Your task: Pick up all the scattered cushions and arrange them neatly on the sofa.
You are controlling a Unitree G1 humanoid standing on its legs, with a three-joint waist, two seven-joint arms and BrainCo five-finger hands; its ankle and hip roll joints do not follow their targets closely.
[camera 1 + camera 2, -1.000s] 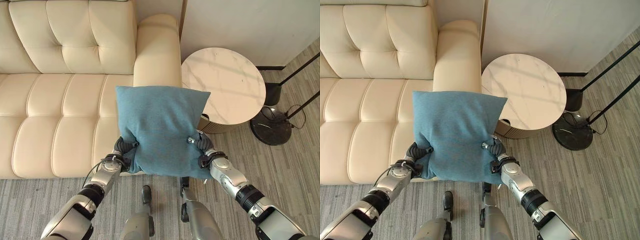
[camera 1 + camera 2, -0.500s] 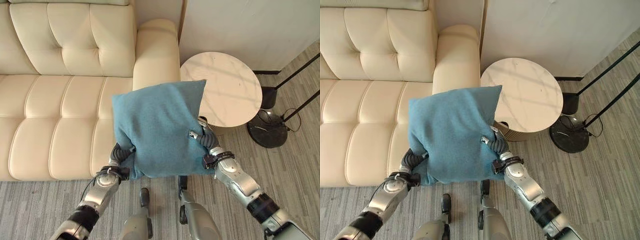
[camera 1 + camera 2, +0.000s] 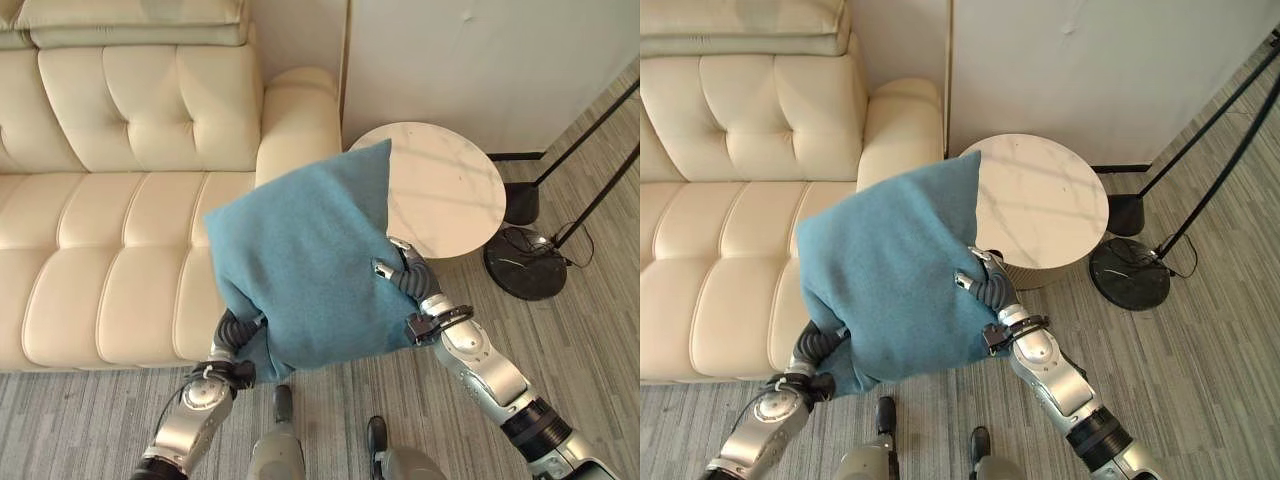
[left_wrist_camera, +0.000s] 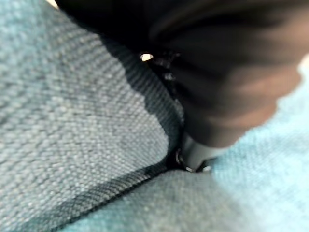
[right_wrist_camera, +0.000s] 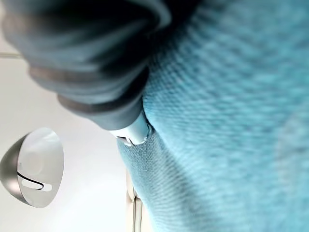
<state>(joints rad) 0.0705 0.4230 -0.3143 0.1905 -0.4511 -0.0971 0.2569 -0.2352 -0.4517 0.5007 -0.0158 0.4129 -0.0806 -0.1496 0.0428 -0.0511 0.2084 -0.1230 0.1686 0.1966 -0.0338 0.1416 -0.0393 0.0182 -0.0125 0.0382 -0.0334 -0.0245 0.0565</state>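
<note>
In the left eye view we hold a blue cushion [image 3: 300,265] in the air between both arms, tilted, over the near right end of the cream sofa [image 3: 110,230]. A round marble table [image 3: 445,200] stands just right of the sofa's armrest. Our left robot hand [image 3: 238,335] sits at the cushion's near left corner, our right robot hand [image 3: 405,275] on its right edge.

In the wrist views blue cloth presses against each dark cover; we cannot tell how either robot hand's fingers lie.
</note>
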